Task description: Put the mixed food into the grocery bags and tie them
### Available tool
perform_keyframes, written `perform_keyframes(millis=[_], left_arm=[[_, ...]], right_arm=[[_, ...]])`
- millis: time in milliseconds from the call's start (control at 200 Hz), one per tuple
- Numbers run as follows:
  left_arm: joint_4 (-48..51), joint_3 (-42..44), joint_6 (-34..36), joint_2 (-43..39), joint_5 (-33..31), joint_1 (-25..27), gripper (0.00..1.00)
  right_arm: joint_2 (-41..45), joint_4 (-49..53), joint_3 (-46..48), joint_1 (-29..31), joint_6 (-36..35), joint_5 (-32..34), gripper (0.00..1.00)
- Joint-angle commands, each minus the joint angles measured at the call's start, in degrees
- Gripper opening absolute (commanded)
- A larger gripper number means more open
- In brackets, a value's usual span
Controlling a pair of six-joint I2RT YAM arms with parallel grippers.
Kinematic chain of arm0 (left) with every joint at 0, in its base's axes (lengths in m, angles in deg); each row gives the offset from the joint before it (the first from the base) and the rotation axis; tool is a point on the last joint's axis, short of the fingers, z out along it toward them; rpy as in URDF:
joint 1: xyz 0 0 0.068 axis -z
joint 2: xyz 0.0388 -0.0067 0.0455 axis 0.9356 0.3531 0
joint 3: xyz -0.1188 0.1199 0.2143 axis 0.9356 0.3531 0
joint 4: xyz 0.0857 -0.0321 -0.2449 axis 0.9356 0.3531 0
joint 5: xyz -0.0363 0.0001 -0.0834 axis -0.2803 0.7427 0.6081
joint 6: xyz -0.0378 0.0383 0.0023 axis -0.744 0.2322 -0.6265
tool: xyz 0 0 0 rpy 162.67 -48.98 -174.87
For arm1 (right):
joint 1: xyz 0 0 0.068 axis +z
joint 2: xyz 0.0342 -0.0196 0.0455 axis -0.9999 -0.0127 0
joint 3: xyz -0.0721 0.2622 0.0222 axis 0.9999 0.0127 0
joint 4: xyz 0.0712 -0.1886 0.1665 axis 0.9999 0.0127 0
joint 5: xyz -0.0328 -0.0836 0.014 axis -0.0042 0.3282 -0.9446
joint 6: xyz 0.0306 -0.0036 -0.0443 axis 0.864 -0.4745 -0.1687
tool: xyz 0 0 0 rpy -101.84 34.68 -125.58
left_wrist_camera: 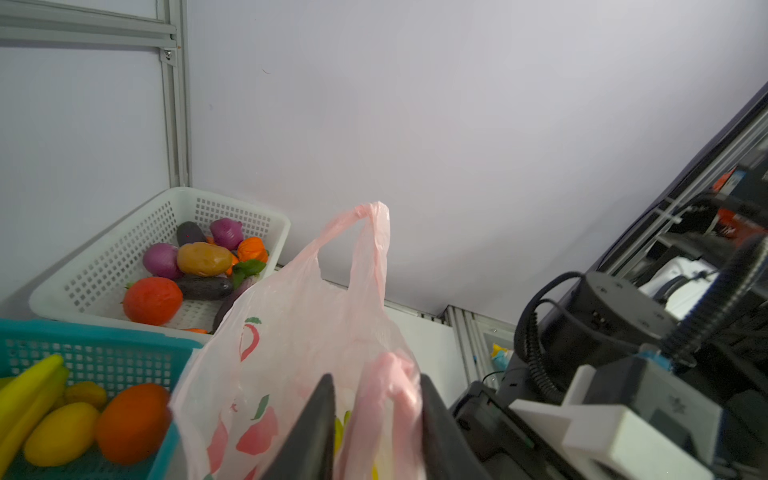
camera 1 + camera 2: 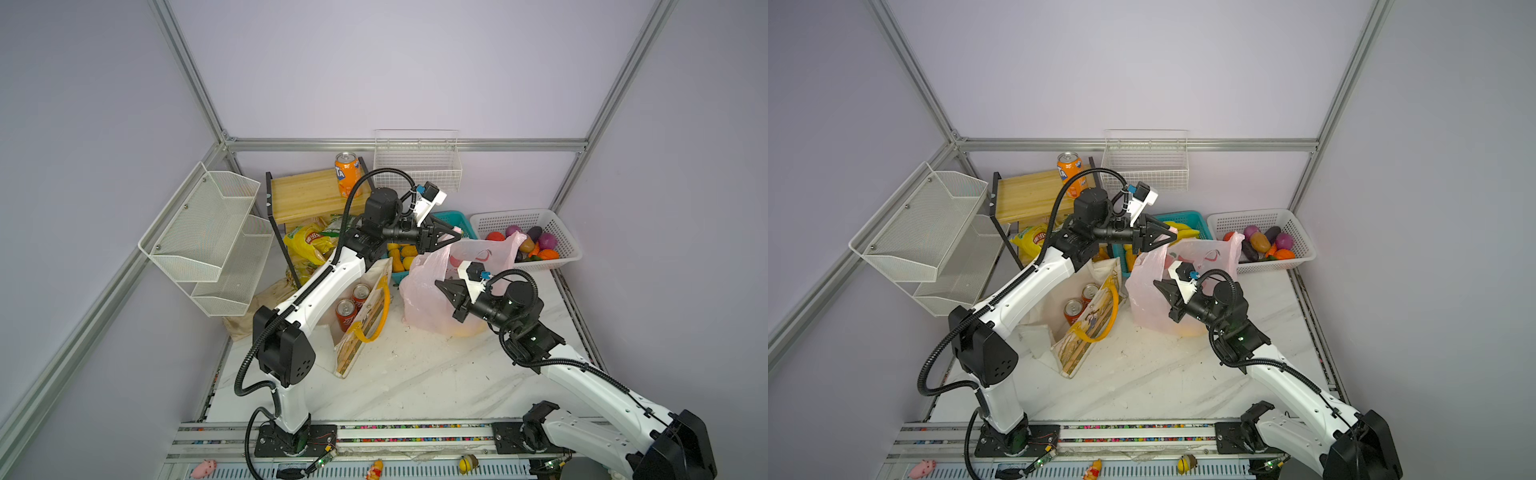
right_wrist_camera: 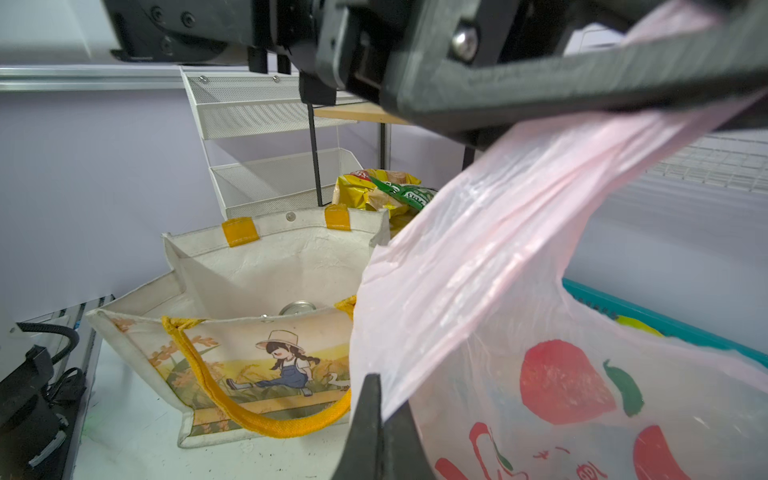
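In both top views, a pink bag (image 2: pixel 419 291) of thin translucent plastic, printed with red fruit, stands mid-table between the two arms. The black left gripper (image 2: pixel 455 237) meets its far upper edge. The black right gripper (image 2: pixel 441 286) presses into its near side. Just beside the bag, an open white canvas tote (image 2: pixel 365 328) with yellow handles holds two red cola cans (image 2: pixel 1073 309) standing upright (so that half of the packing looks done). A yellow lump (image 2: pixel 471 330), likely fruit, shows through the bag's base.

In the left wrist view, the left gripper's dark fingers (image 1: pixel 320 415) are closing on one bunched handle of the pink bag. The other handle loop (image 1: pixel 365 232) stands free and upright. A teal plastic basket (image 1: pixel 104 332) next to the bag contains yellow and orange toy fruits (image 1: pixel 133 419).

In the right wrist view, the handle film runs taut from the left gripper down to the right gripper (image 3: pixel 386 415). Its jaws are closed and seem to pinch a fold of the film. Taking hold of the film at two places probably readies a handle for knotting. The silver top of one cola can shows inside the tote.
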Motion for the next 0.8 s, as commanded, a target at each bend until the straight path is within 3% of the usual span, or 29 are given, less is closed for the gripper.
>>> perform_keyframes(millis=[0,65,140,345,520,625,795], left_arm=[[-11.38,5.22,-4.76,-6.66,-3.59,0.11,0.15],[-18.53,11.75,-8.51,-9.84,-6.44,0.11,0.09],[-25.15,18.55,-12.67,-12.68,-9.24,0.2,0.06],[-30.89,28.48,-17.21,-16.58,-15.17,1.73,0.0],[-31.92,31.85,-17.88,-18.6,-18.95,3.32,0.0],[-32.05,32.2,-18.85,-19.02,-20.1,3.8,0.0],[-32.22,32.55,-20.68,-19.52,-22.5,4.81,0.0]], right_arm=[[-0.17,4.51,-2.95,0.01,1.46,7.02,0.0],[-0.26,6.57,-3.53,0.01,3.87,12.72,0.02],[-0.04,8.05,-4.1,0.05,7.0,17.24,0.14],[2.65,2.03,-2.95,0.65,8.25,12.61,0.62],[4.48,-6.27,-0.35,3.97,7.3,11.33,0.87],[3.37,-9.48,-0.84,6.84,7.11,15.13,0.93],[-1.12,-14.12,-2.01,8.51,9.29,24.43,0.88]])
